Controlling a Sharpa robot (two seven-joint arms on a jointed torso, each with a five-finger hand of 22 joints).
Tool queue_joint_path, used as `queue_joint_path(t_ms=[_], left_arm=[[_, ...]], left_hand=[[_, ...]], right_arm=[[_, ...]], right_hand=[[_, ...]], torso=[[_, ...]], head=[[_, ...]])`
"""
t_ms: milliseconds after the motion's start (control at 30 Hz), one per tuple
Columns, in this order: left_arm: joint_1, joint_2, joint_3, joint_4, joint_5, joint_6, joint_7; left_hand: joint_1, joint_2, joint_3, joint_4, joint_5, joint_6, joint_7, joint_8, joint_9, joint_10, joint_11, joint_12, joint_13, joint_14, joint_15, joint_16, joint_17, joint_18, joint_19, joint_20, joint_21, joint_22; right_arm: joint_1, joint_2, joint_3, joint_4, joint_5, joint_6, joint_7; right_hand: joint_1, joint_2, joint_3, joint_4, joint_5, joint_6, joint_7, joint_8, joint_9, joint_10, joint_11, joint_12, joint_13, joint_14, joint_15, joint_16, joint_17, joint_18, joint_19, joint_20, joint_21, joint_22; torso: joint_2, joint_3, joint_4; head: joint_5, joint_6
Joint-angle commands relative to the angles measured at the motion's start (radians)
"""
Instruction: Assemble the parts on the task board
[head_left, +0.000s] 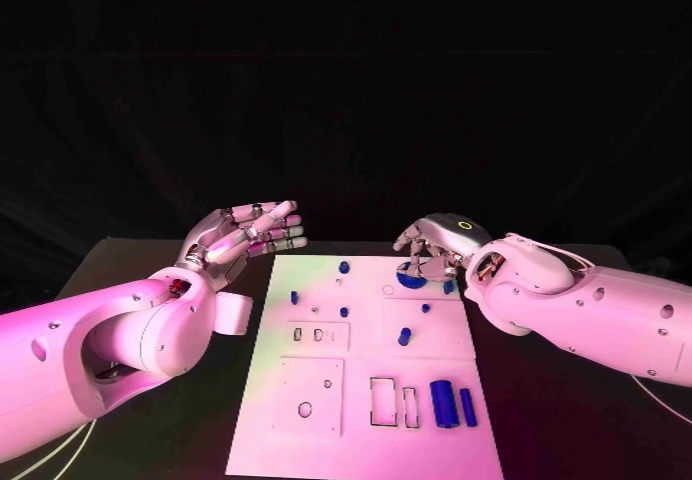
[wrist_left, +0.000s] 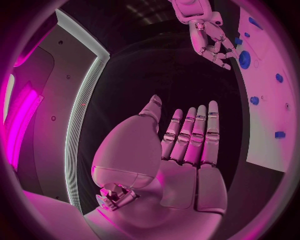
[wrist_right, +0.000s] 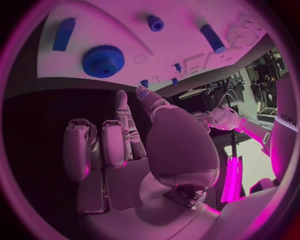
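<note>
The left hand (head_left: 242, 237) hovers over the black tabletop (head_left: 116, 265) just beyond the far left corner of the task board (head_left: 361, 400). Its fingers (wrist_left: 194, 132) are stretched out straight and close together, palm open, holding nothing.

The white task board lies in the middle of the tabletop, its long side running away from the robot. At its far end, a small blue peg (head_left: 343, 266) stands near the far edge, and another small blue part (head_left: 294, 296) sits closer to the left edge. Further right, a short blue pin (head_left: 405, 336) lies near the board's middle. A blue gear (head_left: 413, 280) lies flat on the far right part of the board. At the near end, two blue cylinders (head_left: 444, 403) lie side by side, next to two rectangular slots (head_left: 385, 401).

The right hand (head_left: 433, 245) hangs above the far right corner of the board, over the gear. In the right wrist view two of its fingers (wrist_right: 78, 147) are curled toward the palm while the others point toward the board edge; nothing is in its grasp, and the gear (wrist_right: 103, 60) lies clear of the fingertips.
</note>
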Motion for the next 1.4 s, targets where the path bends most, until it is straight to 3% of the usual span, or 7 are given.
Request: queue_joint_path(t_ms=[33,67,333,567,700,933,1400], left_arm=[[0.002,0.002,0.000,0.001,-0.003,0.019,0.004],[0.002,0.003,0.000,0.001,-0.003,0.019,0.003],[0.001,0.004,0.000,-0.002,-0.003,0.021,0.002],[0.001,0.010,0.000,-0.009,-0.003,0.021,0.001],[0.001,0.013,-0.001,-0.014,-0.003,0.023,0.002],[0.001,0.015,-0.001,-0.016,-0.003,0.023,0.002],[0.001,0.012,-0.001,-0.018,-0.003,0.021,0.002]], left_hand=[[-0.001,0.006,-0.001,-0.004,0.005,-0.009,0.070,-0.005,-0.001,-0.006,0.004,-0.006,-0.001,-0.005,0.002,-0.006,-0.001,0.005,-0.008,0.002,-0.003,-0.001],[-0.001,0.006,-0.001,-0.004,0.005,-0.009,0.070,-0.005,-0.001,-0.006,0.004,-0.006,-0.001,-0.005,0.002,-0.006,-0.001,0.005,-0.008,0.002,-0.003,-0.001],[-0.001,0.006,-0.001,-0.005,0.005,-0.008,0.070,-0.005,0.000,-0.006,0.004,-0.006,-0.001,-0.004,0.002,-0.006,0.000,0.005,-0.008,0.002,-0.003,-0.001],[-0.001,0.006,-0.001,-0.005,0.005,-0.008,0.070,-0.005,0.000,-0.006,0.004,-0.006,-0.001,-0.004,0.002,-0.006,0.000,0.005,-0.007,0.002,-0.003,-0.001],[-0.001,0.006,-0.001,-0.005,0.005,-0.008,0.070,-0.005,0.000,-0.006,0.004,-0.006,-0.001,-0.004,0.002,-0.006,0.000,0.005,-0.007,0.002,-0.003,-0.001],[-0.001,0.006,-0.001,-0.005,0.005,-0.008,0.070,-0.005,0.000,-0.006,0.004,-0.006,-0.001,-0.004,0.002,-0.006,0.000,0.005,-0.007,0.002,-0.003,-0.001],[-0.001,0.006,-0.001,-0.005,0.005,-0.008,0.070,-0.005,0.000,-0.006,0.004,-0.006,-0.001,-0.004,0.002,-0.006,0.000,0.005,-0.007,0.002,-0.002,-0.001]], right_arm=[[0.003,-0.015,0.001,0.004,0.067,0.068,0.051],[0.003,-0.019,0.001,0.003,0.068,0.078,0.050],[0.002,-0.022,0.001,-0.021,0.061,0.139,0.012],[0.000,0.001,0.000,-0.069,0.058,0.152,-0.011],[-0.001,0.014,0.000,-0.095,0.063,0.160,-0.015],[-0.007,0.035,-0.001,-0.125,0.064,0.174,-0.018],[-0.018,0.047,-0.003,-0.139,0.065,0.192,-0.020]], right_hand=[[0.019,0.002,-0.025,0.027,0.019,-0.018,0.007,0.020,0.015,-0.094,0.001,0.162,0.157,0.047,-0.004,0.012,0.013,-0.015,0.005,0.001,0.010,0.015],[0.018,0.004,-0.027,0.034,0.019,-0.026,0.006,0.021,0.017,-0.097,0.001,0.185,0.177,0.048,0.005,0.019,0.023,-0.015,0.007,-0.004,0.015,0.023],[0.019,-0.004,-0.056,0.073,0.013,-0.052,0.011,0.037,0.031,0.013,0.006,0.549,0.544,0.073,0.011,0.115,0.171,-0.027,0.028,0.002,0.054,0.081],[0.021,-0.010,-0.086,0.106,-0.011,-0.089,0.022,0.037,0.035,0.053,0.017,0.667,0.668,0.090,0.022,0.175,0.273,-0.034,0.040,0.012,0.076,0.115],[0.026,-0.010,-0.094,0.116,-0.012,-0.102,0.026,0.036,0.035,0.053,0.021,0.682,0.684,0.092,0.025,0.182,0.286,-0.035,0.042,0.015,0.081,0.122],[0.032,-0.008,-0.095,0.122,-0.007,-0.107,0.028,0.037,0.035,0.051,0.022,0.687,0.690,0.093,0.027,0.188,0.296,-0.036,0.044,0.017,0.085,0.128],[0.043,0.000,-0.094,0.127,0.005,-0.097,0.026,0.047,0.038,0.063,0.022,0.708,0.714,0.096,0.028,0.196,0.311,-0.039,0.049,0.019,0.095,0.143]], torso=[[-0.003,0.0046,-0.0048],[-0.004,0.0054,-0.0049],[-0.003,0.0047,-0.0059],[-0.003,0.0021,-0.0059],[-0.003,0.0021,-0.0028],[-0.003,0.0024,-0.0025],[-0.002,0.0037,-0.0055]], head=[[0.002,-0.001],[0.001,-0.001],[-0.003,-0.004],[-0.013,-0.007],[-0.018,-0.009],[-0.014,-0.013],[-0.007,-0.013]])
